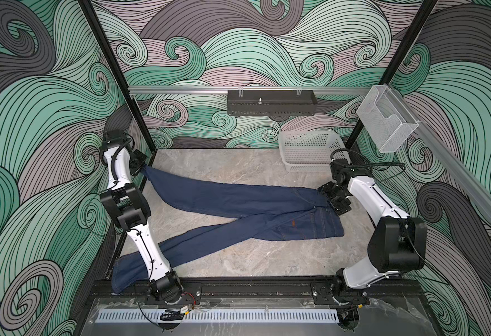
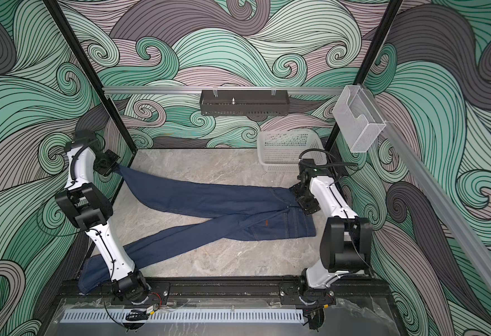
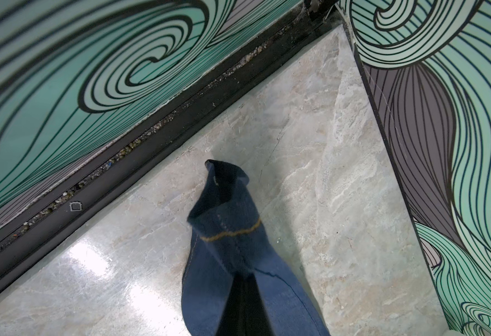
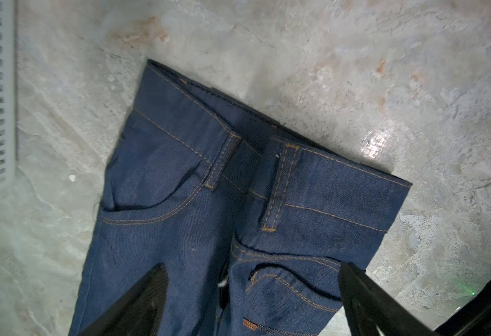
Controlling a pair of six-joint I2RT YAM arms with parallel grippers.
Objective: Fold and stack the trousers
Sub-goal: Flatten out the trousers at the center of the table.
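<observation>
At the table's (image 1: 238,261) far-left corner, the left gripper (image 1: 142,169) is clamped on 1 leg hem of the trousers (image 1: 238,197), holding it off the marble. The right gripper (image 4: 248,273) hovers over the flat waistband, jaws spread wide, gripping nothing. The 2 legs cross mid-table, and a white basket (image 1: 311,151) stands behind. The left arm hides part of the nearer leg.

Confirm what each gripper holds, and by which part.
The left gripper pinches the jeans by one leg's hem; the right gripper is open over the waist, holding nothing.

top views look down from the front; wrist views hover close over trousers (image 4: 238,203)
</observation>
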